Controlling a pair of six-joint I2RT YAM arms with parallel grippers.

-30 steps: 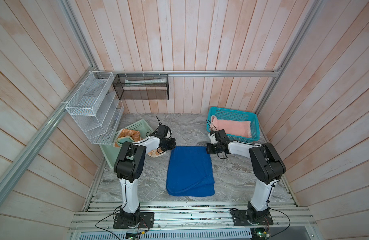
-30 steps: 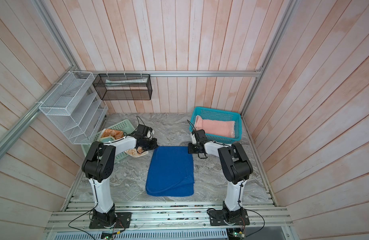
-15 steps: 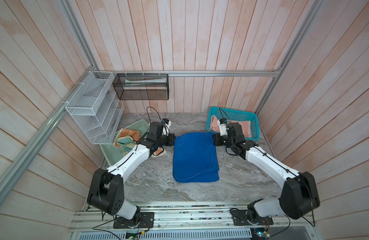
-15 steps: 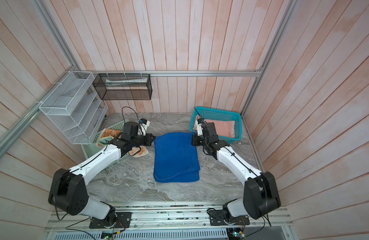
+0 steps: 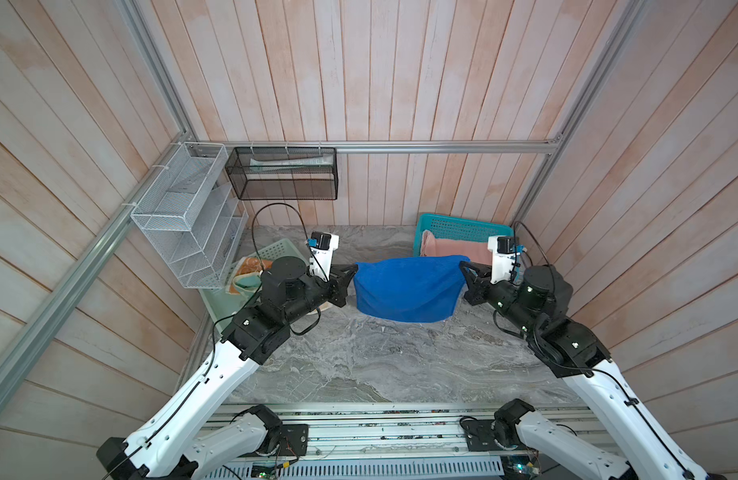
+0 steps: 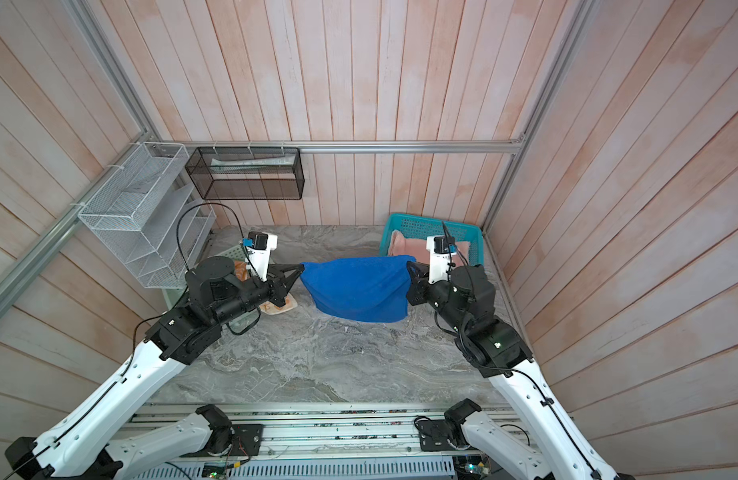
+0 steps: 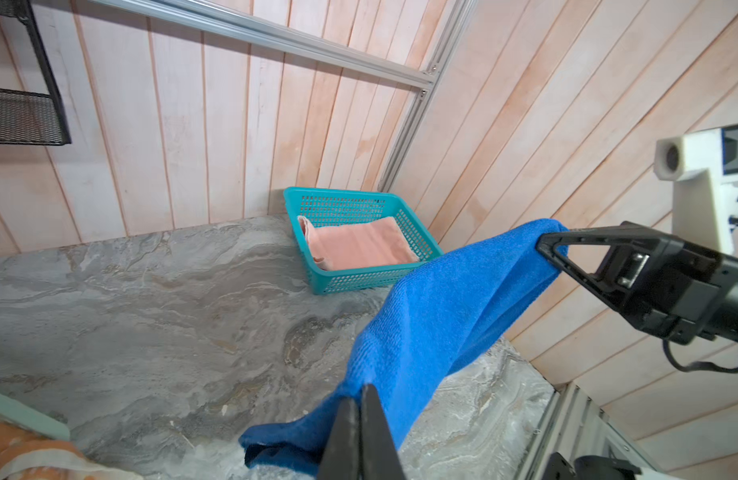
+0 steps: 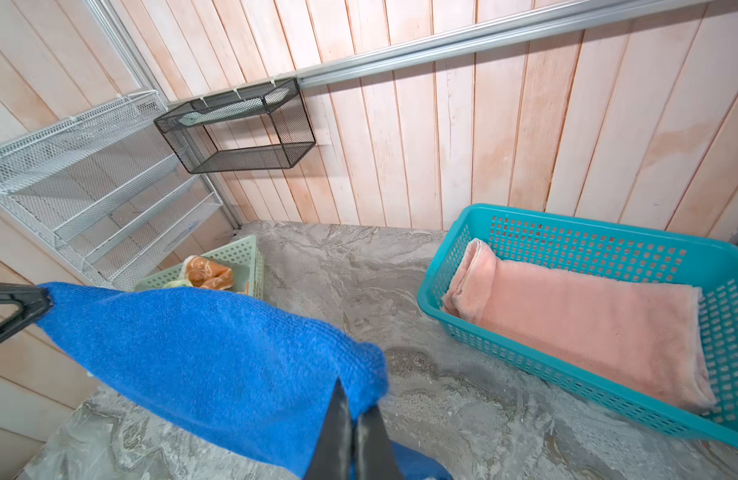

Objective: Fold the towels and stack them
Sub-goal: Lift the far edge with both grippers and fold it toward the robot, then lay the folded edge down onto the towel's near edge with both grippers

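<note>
Royal blue terry towel [image 5: 405, 291] hangs over the grey marble-pattern tabletop [image 5: 380, 365], stretched between your two grippers at the far middle of the table, just in front of the teal plastic basket [image 5: 463, 224]. Its top edge runs nearly straight from claw to claw, and the cloth below sags in a rounded belly with one soft diagonal fold. You cannot tell from the top views whether the lowest edge touches the table.

Your left gripper [image 5: 352, 272] has its black jaws pressed together on the towel's upper left corner. Your right gripper [image 5: 463, 269] pinches the upper right corner the same way. Each wrist view shows closed tips with blue cloth squeezed between them.

Both arms reach forward and inward from the near rail, with the claws pointing toward each other at about the same height. The towel's long axis lies left to right across the table.

A folded salmon-pink towel [image 5: 456, 251] lies flat in the teal basket. An orange-and-cream towel [image 5: 251, 270] sits crumpled in the mint-green plastic basket [image 5: 278, 249] at the far left
</note>
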